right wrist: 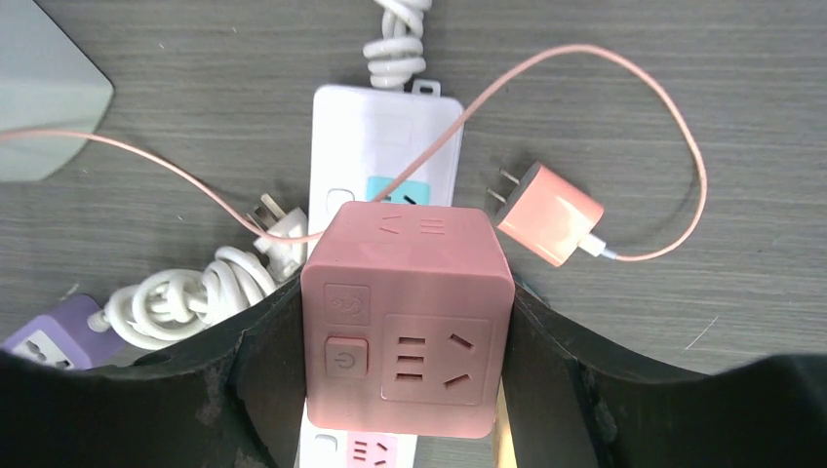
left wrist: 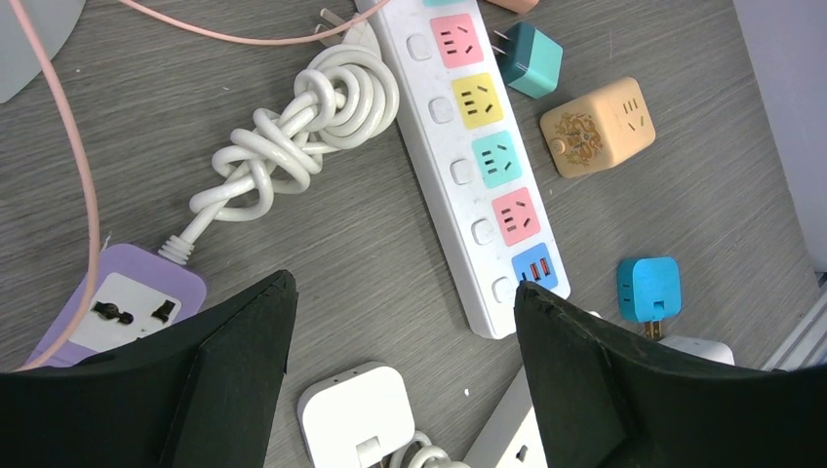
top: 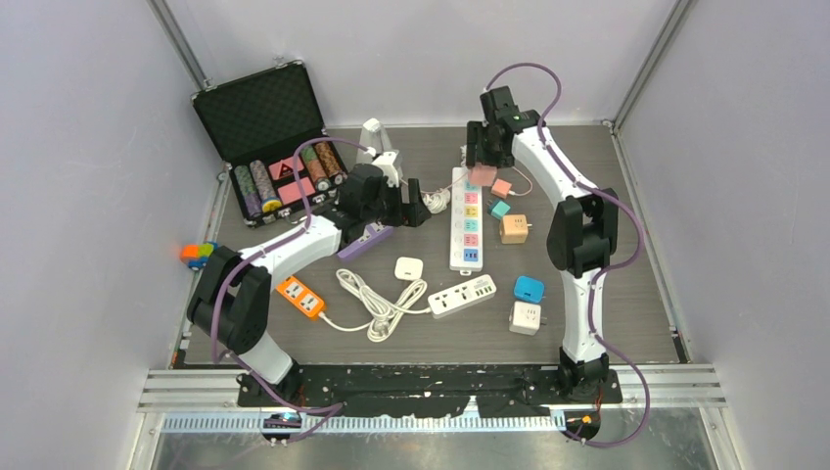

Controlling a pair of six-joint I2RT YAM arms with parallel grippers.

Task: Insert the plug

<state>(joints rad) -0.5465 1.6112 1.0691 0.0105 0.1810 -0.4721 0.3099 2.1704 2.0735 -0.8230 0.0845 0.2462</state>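
The pink cube adapter (right wrist: 407,322) was clamped between the right gripper's (right wrist: 406,292) fingers, one face showing a power button and a socket. It sat upright over the far end of the white power strip (top: 467,217), just on the near side of a teal outlet; whether its prongs were seated could not be told. The strip lay lengthwise, far to near, at mid-table, with pink, yellow and teal outlets and a blue USB block at its near end.

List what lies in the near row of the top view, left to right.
orange strip → coiled white cord → white strip → blue adapter. The white cube sits right below the blue adapter, so it is left out.
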